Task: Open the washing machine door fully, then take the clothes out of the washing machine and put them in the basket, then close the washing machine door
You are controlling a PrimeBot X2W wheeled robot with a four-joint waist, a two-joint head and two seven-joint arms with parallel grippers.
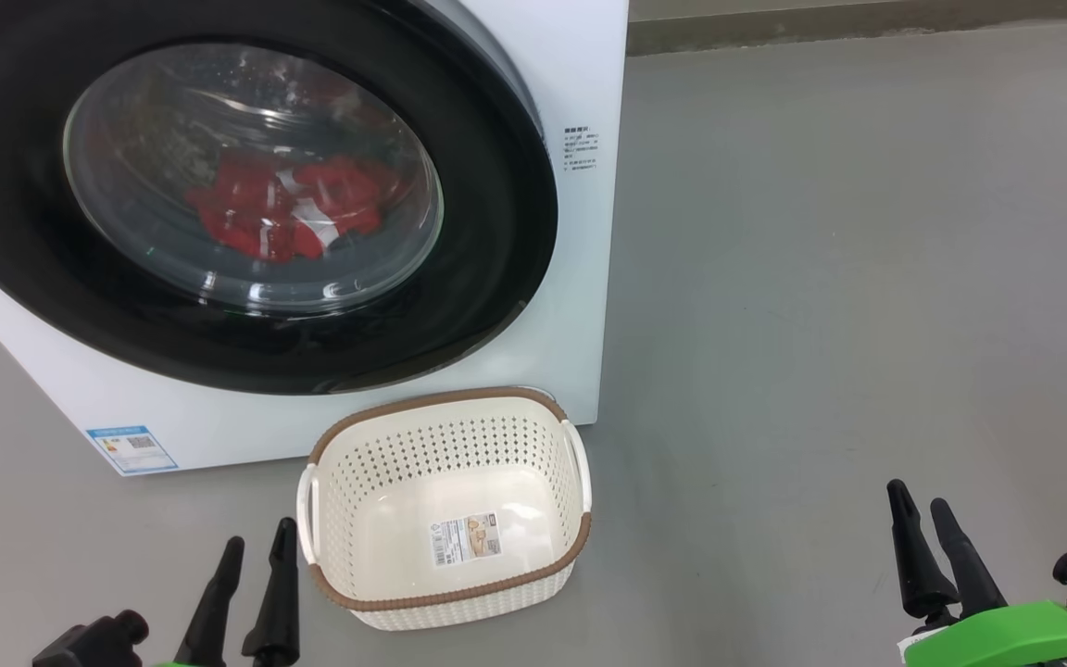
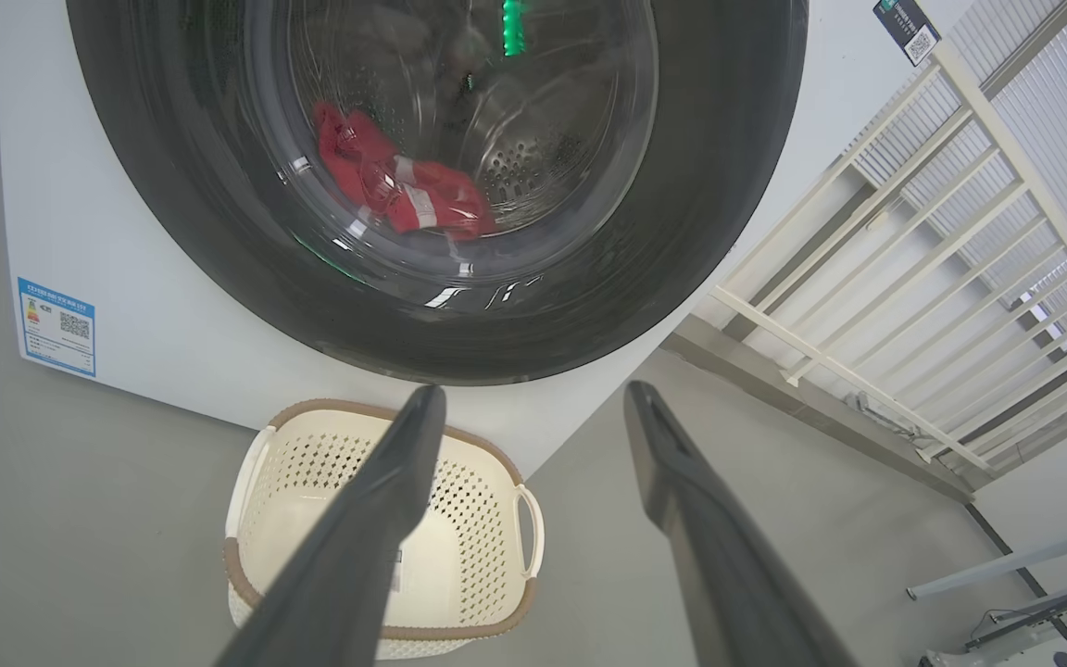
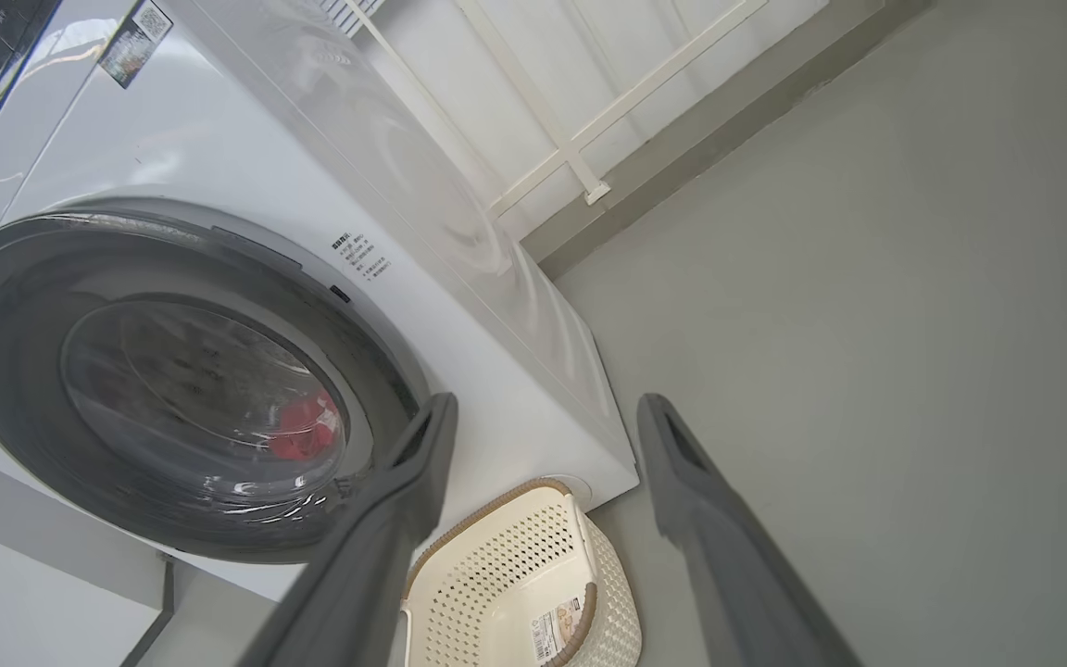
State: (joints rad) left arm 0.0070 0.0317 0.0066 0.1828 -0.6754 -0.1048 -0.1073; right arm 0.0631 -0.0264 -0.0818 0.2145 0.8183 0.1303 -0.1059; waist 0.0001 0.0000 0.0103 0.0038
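Observation:
The white washing machine stands at the upper left of the head view, and its door with the black rim and glass bowl lies flat against the front. Red clothes with white panels lie in the drum behind the glass, also seen as clothes and clothes. The cream basket with brown trim stands empty on the floor in front of the machine. My left gripper is open, just left of the basket. My right gripper is open, far to the basket's right. Neither holds anything.
Grey floor spreads to the right of the machine. A blue label sits at the machine's lower left corner. A white railing and a wall base run behind the machine on its right side.

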